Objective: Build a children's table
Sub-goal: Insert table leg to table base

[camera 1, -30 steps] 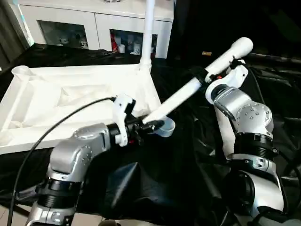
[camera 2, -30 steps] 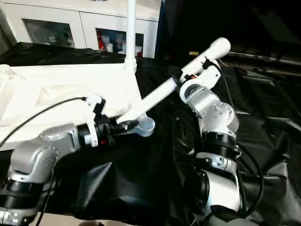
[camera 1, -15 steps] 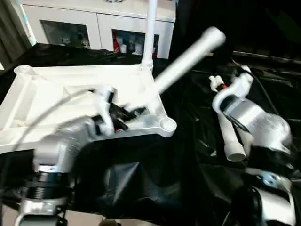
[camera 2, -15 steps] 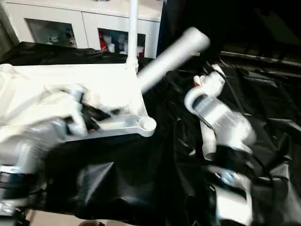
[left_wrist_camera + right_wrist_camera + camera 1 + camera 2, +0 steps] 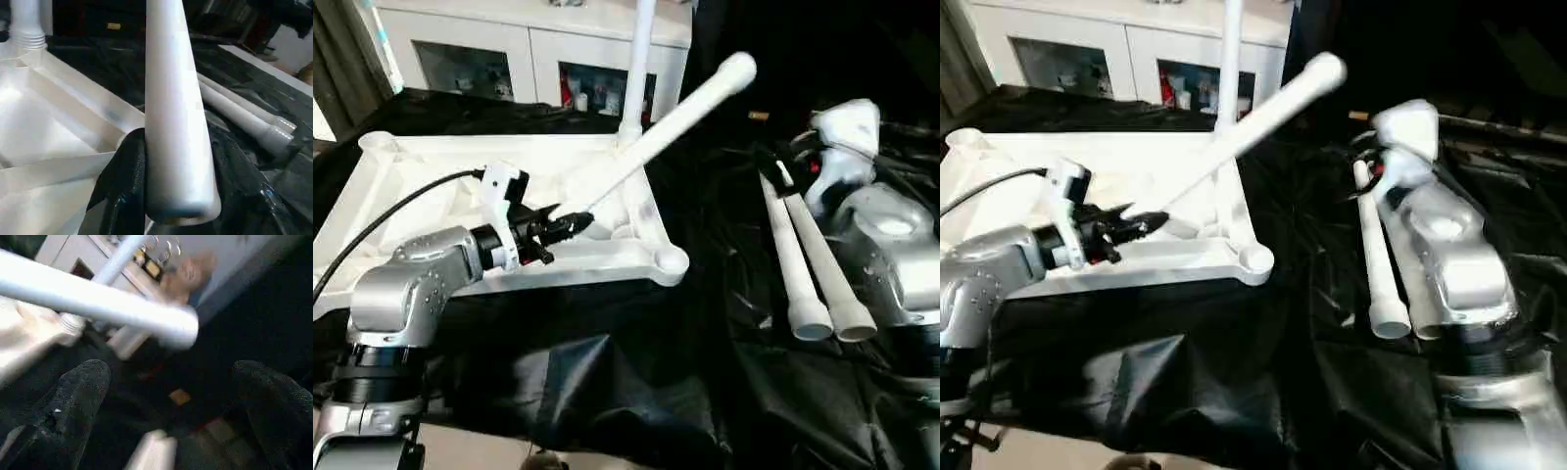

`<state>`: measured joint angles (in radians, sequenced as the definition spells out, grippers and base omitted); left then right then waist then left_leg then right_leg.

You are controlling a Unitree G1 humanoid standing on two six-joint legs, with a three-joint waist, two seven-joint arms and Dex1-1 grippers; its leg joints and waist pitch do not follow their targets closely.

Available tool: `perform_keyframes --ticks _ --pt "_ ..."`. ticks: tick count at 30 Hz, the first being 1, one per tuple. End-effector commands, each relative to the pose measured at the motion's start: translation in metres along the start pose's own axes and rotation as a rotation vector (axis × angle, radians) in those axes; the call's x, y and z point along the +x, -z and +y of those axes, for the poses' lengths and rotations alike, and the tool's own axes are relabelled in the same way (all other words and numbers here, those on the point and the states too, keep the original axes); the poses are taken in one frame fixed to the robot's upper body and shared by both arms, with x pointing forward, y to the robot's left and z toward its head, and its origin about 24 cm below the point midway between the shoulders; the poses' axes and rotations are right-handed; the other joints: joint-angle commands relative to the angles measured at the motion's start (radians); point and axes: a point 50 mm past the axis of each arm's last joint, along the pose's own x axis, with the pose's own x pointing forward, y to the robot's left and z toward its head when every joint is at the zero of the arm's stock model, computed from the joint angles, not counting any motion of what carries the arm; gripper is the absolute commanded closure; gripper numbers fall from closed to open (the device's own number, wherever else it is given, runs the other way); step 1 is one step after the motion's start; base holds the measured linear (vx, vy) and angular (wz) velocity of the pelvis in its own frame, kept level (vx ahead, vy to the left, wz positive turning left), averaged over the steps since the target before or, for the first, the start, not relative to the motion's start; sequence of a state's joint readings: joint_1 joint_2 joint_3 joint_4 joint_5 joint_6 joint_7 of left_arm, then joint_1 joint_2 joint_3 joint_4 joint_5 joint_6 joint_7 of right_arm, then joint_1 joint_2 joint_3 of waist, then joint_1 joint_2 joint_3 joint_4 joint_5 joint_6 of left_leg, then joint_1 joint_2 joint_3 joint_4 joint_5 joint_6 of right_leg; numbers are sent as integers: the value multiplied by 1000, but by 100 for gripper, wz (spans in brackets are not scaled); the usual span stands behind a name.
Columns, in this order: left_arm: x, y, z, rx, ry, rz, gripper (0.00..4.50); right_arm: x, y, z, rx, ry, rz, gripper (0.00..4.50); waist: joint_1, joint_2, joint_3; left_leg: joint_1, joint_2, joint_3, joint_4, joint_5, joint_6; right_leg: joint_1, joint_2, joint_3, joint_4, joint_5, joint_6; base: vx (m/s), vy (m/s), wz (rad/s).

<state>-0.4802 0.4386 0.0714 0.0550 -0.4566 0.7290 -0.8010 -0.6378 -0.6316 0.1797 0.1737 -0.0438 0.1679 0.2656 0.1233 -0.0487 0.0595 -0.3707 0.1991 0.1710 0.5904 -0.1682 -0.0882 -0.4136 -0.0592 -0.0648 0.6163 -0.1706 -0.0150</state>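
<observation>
We count four white legs. One stands upright in the far corner socket (image 5: 628, 132) of the upturned table top (image 5: 411, 186). Another (image 5: 656, 122) slants up over it, its narrow end clamped by our left gripper (image 5: 558, 225). Two (image 5: 813, 259) lie side by side on the black sheet (image 5: 607, 372). Right gripper (image 5: 166, 401) spread wide — empty.

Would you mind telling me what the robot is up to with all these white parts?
It is assembling a children's table. The left gripper holds one leg by its end, angled over the upturned top. One leg already stands in a far corner socket. Two spare legs lie on the black cloth, near the open right gripper.
</observation>
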Motion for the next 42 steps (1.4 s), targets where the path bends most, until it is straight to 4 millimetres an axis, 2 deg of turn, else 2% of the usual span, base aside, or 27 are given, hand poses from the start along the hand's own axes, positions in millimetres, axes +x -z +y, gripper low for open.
perform_keyframes --ticks 1,3,5,7,10,13,16,17,22,24,26,28,31,32,36,42 --pt "2 -9 -5 35 43 -11 312 2 2 6 -136 -40 -5 0 -3 4 -67 11 13 0 -58 -203 -36 57 -66 46 -74 -301 -86 0 0 0" --pt "2 -9 -7 40 68 -2 312 4 6 4 -250 -73 0 0 -8 -1 -68 10 14 -1 -58 -204 -25 57 -63 44 -71 -290 -95 0 0 0" --pt "2 -10 -9 46 88 11 312 6 10 2 -348 -92 -4 0 -11 1 -68 11 15 -1 -56 -211 -19 55 -63 44 -70 -286 -105 0 0 0" --pt "2 -9 -10 54 100 23 313 8 13 0 -432 -95 -18 0 -13 -6 -68 9 13 2 -53 -208 -11 56 -61 45 -70 -279 -113 0 0 0" --pt "0 -10 -12 59 123 32 313 12 16 -5 -529 -82 -36 0 -14 -5 -70 8 13 3 -50 -190 -6 55 -59 45 -63 -249 -126 0 0 0" --pt "-4 -8 -18 59 180 57 313 14 19 -6 -571 -75 -37 0 -15 -1 -70 7 14 2 -49 -188 -4 56 -59 46 -57 -229 -131 0 0 0" --pt "-5 -8 -20 56 203 65 313 16 21 -6 -592 -81 -45 0 -19 -6 -68 7 13 5 -46 -205 -6 54 -56 46 -57 -236 -134 0 0 0" --pt "-5 -8 -20 57 204 66 313 16 21 -6 -594 -82 -45 0 -20 -3 -67 7 14 5 -46 -217 -9 53 -56 46 -59 -251 -132 0 0 0" --pt "-10 -8 -26 67 268 92 313 17 38 -2 -648 -124 -3 0 -25 -5 -65 8 12 5 -45 -253 -16 50 -56 44 -63 -315 -121 0 0 0" --pt "-15 -9 -29 78 320 98 313 13 54 2 -675 -187 71 0 -28 -3 -63 9 12 4 -44 -268 -16 48 -55 43 -66 -341 -113 0 0 0" --pt "-15 -9 -30 78 324 99 313 13 55 2 -677 -191 75 0 -32 -5 -63 7 12 4 -45 -272 -16 48 -54 43 -66 -346 -113 0 0 0" --pt "-18 -10 -30 80 331 100 313 10 62 5 -646 -224 102 34 -36 -4 -64 6 11 3 -43 -271 -14 49 -53 43 -65 -345 -110 0 0 0" --pt "-20 -13 -29 80 340 91 313 9 67 9 -593 -248 106 40 -38 -3 -64 7 11 3 -42 -276 -7 47 -53 42 -66 -350 -111 0 0 0" --pt "-20 -13 -29 80 341 91 313 9 67 9 -590 -249 106 69 -39 -4 -64 5 11 3 -42 -274 -8 48 -53 42 -65 -347 -113 0 0 0" --pt "-23 -17 -25 82 331 78 313 9 69 10 -564 -255 111 97 -40 -1 -66 7 12 4 -42 -263 -7 48 -51 43 -61 -304 -134 0 0 0" --pt "-24 -20 -21 96 306 60 313 9 70 11 -552 -267 111 141 -38 -2 -66 6 13 4 -43 -261 -7 50 -52 43 -60 -296 -141 0 0 0"
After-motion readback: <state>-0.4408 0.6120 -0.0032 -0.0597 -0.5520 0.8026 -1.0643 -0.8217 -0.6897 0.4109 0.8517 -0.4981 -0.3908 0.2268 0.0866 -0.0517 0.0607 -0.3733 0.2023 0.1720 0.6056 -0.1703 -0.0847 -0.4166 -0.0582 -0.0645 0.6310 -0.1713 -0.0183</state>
